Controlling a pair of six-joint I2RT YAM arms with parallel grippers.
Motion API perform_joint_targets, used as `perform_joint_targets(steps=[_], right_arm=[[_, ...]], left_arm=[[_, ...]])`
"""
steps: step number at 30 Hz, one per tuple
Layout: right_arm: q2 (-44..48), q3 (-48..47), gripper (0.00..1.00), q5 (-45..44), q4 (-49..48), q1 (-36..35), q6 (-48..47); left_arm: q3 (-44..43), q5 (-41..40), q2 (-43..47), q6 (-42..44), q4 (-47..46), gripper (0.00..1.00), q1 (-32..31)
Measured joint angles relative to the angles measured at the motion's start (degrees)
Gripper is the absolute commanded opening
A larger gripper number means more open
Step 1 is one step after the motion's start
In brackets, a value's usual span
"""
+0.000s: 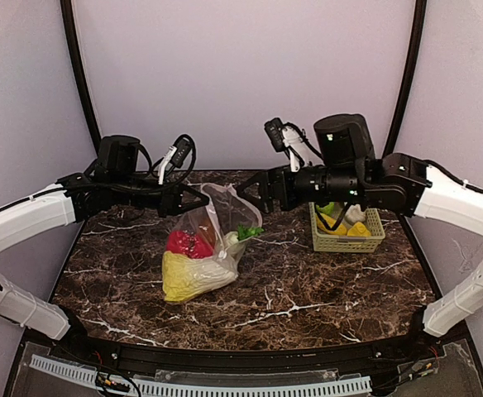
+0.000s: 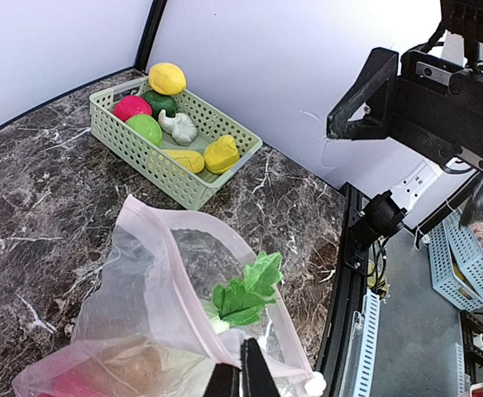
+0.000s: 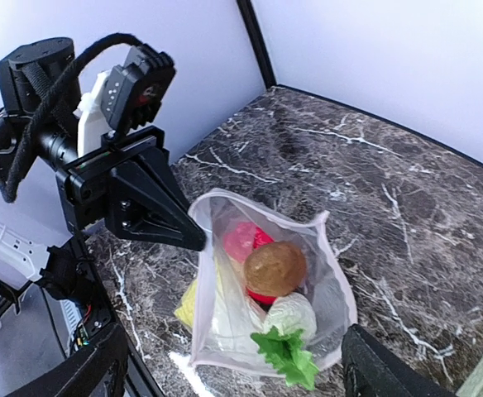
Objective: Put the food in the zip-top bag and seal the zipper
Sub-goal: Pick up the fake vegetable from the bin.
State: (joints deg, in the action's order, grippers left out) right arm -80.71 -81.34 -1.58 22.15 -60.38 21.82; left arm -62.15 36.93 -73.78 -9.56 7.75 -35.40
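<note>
Since the zip-top bag [image 1: 212, 222] is thin, floppy film weighted only by light, hard toy food, I expect it to sag and slide wherever it isn't pinned. The firmer zipper [image 2: 193, 298] strip is the place to take hold. My left pincer [image 2: 241, 370] is clenched on that pink rim, holding the mouth up off the desk [image 1: 308, 289]. My right pincer [image 1: 250, 192] hangs released, jaws wide and empty, just over the opposite side of the mouth. A brown round piece [image 3: 274, 266] shows in the opening, near the radish [image 2: 243, 299]. More food lies in the green basket [image 2: 188, 194], well apart.
</note>
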Motion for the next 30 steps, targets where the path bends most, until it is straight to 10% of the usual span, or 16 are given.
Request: perform_joint_targets(steps=[8,16,30], right_arm=[[10.27,9.68,0.92,-10.8,7.69,4.28,3.26],[12.0,14.51,0.9,-12.39,16.04,23.12,5.66],[-12.9,7.21,0.74,-17.64,17.86,40.39,-3.91]], left_arm=[[0.07,-0.59,0.0,0.13,0.0,0.01,-0.02],[0.07,-1.01,0.0,0.35,0.02,0.01,0.0],[0.07,-1.44,-0.02,0.9,0.04,0.01,0.0]])
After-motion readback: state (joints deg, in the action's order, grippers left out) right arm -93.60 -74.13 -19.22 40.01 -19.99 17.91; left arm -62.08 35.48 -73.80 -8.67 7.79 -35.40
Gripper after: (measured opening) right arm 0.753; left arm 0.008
